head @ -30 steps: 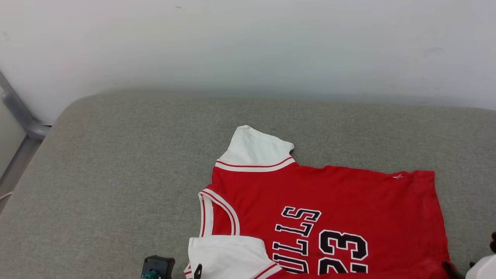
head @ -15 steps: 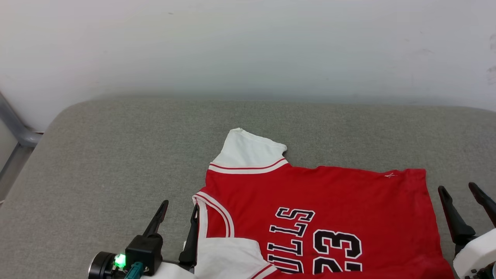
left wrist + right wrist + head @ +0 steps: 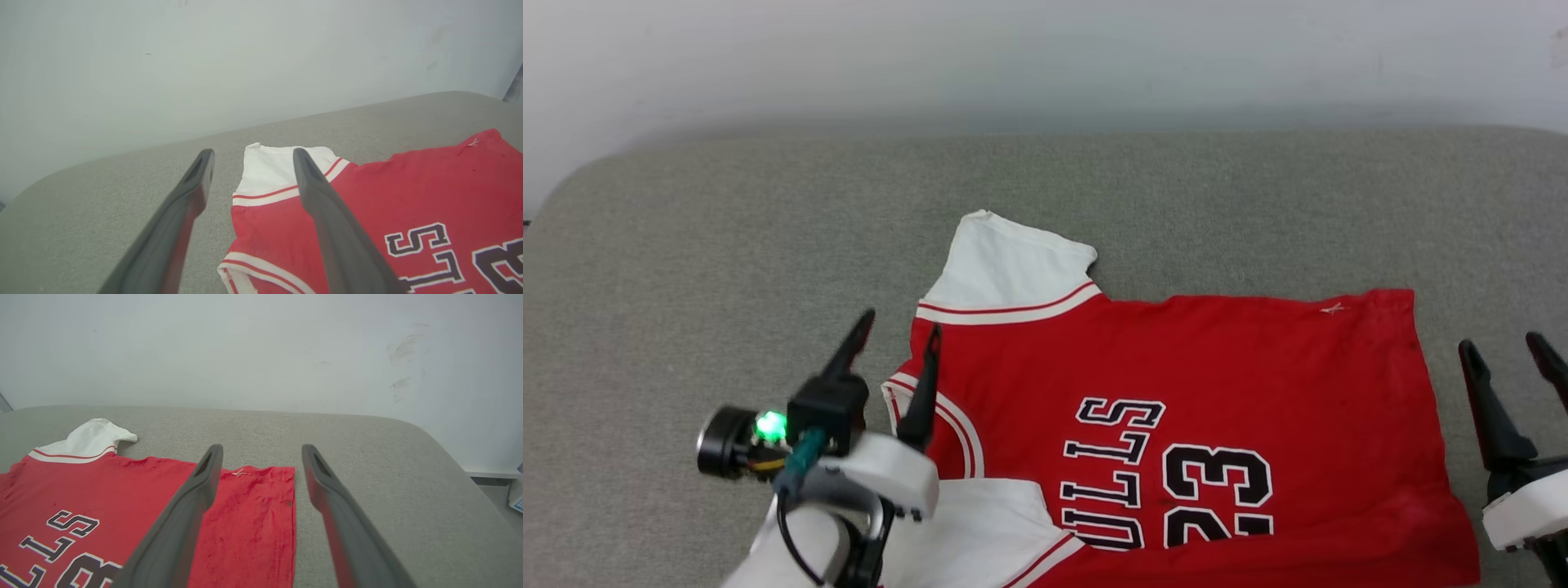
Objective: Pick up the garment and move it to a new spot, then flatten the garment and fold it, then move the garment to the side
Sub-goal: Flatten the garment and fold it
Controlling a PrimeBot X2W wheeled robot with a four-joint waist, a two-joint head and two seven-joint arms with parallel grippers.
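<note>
Left gripper sits at the near left with its two dark fingers spread apart and nothing between them. A green light glows on its wrist. Its outer finger is over bare grey padding, while its inner finger crosses the shoulder edge of the red jersey, just by the striped neckline (whether the tip touches the cloth I cannot tell). Right gripper is at the near right, likewise spread wide and empty. In the head view it stands over the grey padded surface just beyond the jersey's hem. The jersey lies flat and chest-up on that surface, turned sideways: neckline toward the left gripper, hem toward the right one. Its near sleeve, white, lies beside the left forearm at the bottom of the head view. Past it, black lettering outlined in white and the number 23 run across the chest. Farther on, the far sleeve, white with a thin red stripe, points away from the robot, its outer corner slightly curled. Behind the padding rises a pale wall, which the right wrist view shows faintly scuffed.
</note>
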